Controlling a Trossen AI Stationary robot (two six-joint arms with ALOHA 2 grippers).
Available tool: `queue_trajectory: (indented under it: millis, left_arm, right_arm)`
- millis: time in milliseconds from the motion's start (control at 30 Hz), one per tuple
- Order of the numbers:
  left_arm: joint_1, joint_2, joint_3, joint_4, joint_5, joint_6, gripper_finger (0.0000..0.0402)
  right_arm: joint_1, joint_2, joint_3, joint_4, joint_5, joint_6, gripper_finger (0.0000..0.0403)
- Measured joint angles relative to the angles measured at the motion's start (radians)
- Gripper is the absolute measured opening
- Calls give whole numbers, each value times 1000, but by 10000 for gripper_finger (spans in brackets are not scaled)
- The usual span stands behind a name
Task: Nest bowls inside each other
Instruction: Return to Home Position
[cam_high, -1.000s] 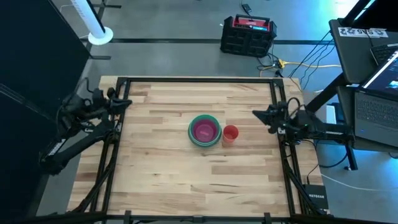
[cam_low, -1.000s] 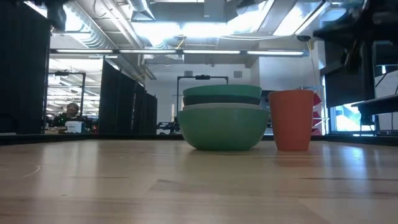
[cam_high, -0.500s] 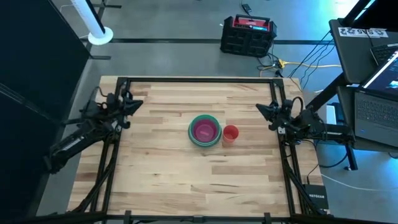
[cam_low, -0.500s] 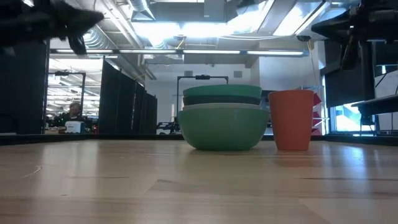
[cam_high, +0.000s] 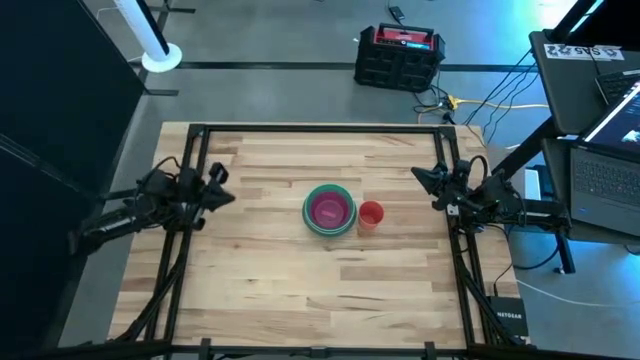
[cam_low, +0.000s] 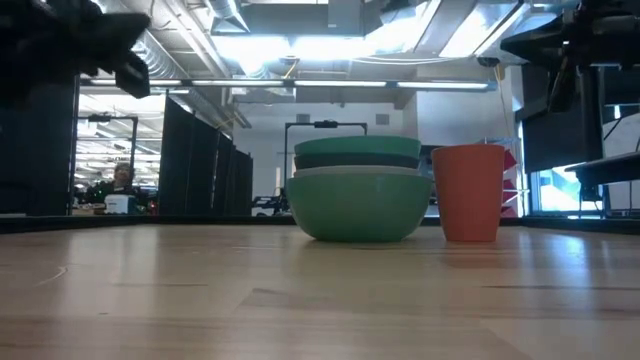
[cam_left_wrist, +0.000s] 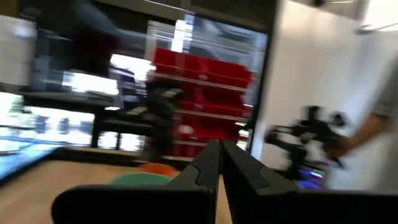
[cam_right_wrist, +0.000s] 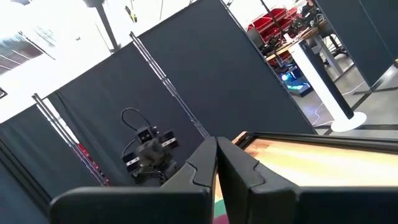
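Left claw (cam_high: 224, 190) (closed) faces nested bowls (cam_high: 329, 210), pink innermost.

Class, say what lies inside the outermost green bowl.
The pink bowl is innermost; a dark teal bowl rises above the outermost green bowl. Their lower parts are covered.

One stack of bowls (cam_high: 309, 211) on one desk (cam_high: 300, 290). Five bowls counted in it: from above, pink bowl (cam_high: 330, 211) innermost; from the side, green bowl (cam_low: 358, 210), pale rim (cam_low: 358, 171), dark bowl (cam_low: 358, 160), sage bowl (cam_low: 358, 147). One cup (cam_high: 370, 214). Two arms, two end effectors: left end effector (cam_high: 222, 186), right end effector (cam_high: 420, 176). One person (cam_low: 120, 180) far behind.
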Motion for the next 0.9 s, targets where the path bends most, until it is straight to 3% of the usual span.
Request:
queue_trajectory:
  millis: [133,267,667,900]
  left_arm:
    - [-145,0,0,21,-75,28,0]
    - [-248,0,0,-38,-319,112,0]
    - [-305,1,0,-408,-556,187,0]
    - [-306,47,0,-427,-568,235,0]
  right_arm:
    - [0,0,0,0,0,0,1]
    - [0,0,0,1,-1,2,1]
    - [0,0,0,8,-5,10,1]
    - [0,0,0,-9,-28,8,1]
